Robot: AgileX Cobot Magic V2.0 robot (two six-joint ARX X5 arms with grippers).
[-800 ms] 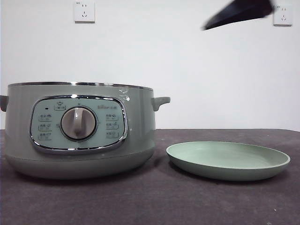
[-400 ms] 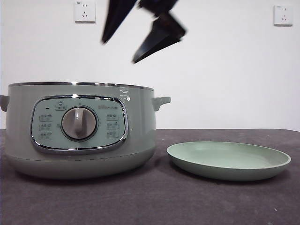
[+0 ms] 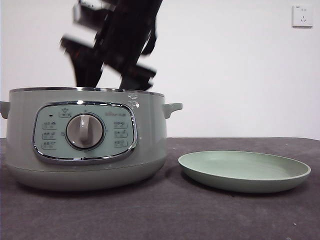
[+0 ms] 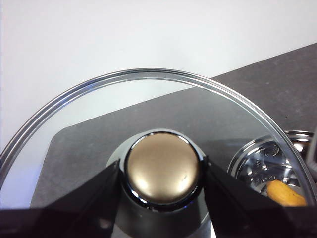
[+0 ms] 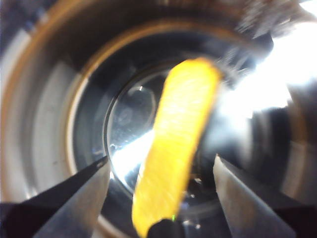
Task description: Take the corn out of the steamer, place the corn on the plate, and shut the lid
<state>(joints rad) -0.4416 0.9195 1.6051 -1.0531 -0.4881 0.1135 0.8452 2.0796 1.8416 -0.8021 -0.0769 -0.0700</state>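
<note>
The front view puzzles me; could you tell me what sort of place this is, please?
Probably an indoor test bench staged as a kitchen: a sage-green electric steamer and pale-green round plate on a dark cloth-covered table, before a bare white wall with a socket.

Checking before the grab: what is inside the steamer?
The corn lies on the shiny metal floor of the steamer, with the open right tool straddling it. In the front view the pot's wall hides the inside. The left tool holds the lid away.

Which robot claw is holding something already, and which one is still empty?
The left gripper is the one holding something: its jaws are clamped on the lid by its knob. The right gripper is open, reaching around the corn inside the steamer.
</note>
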